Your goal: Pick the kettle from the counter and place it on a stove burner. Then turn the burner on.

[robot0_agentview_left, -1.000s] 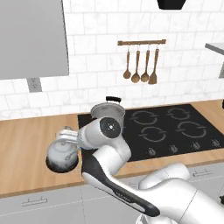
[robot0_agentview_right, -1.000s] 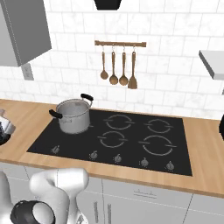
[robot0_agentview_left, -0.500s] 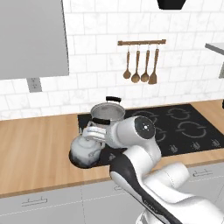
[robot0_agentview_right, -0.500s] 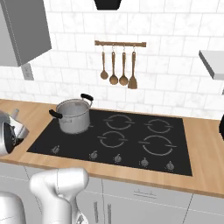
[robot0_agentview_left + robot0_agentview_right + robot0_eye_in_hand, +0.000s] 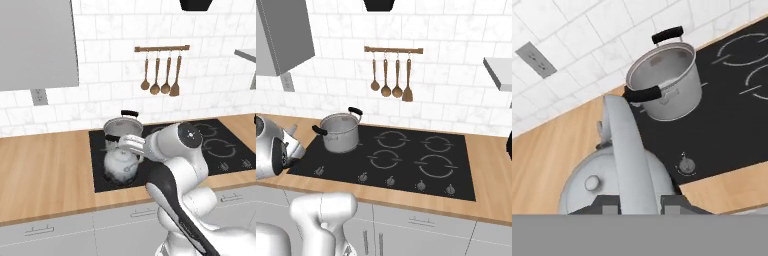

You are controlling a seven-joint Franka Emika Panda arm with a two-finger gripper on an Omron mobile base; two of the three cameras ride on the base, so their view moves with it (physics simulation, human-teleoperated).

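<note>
The kettle [image 5: 120,165], squat, rounded and silvery with a smooth metal sheen, hangs over the front left corner of the black glass cooktop [image 5: 220,130], just in front of the straight-sided steel pot [image 5: 122,129]. The pincer [image 5: 638,201] clamps its flat arched handle between both fingers. The wood-grain worktop [image 5: 45,165] lies to its left. Half a second ago the kettle hung further left, over the cooktop's edge; it has since shifted right.

No readable text, labels or numbers anywhere. Nothing legible on any surface in these views.
</note>
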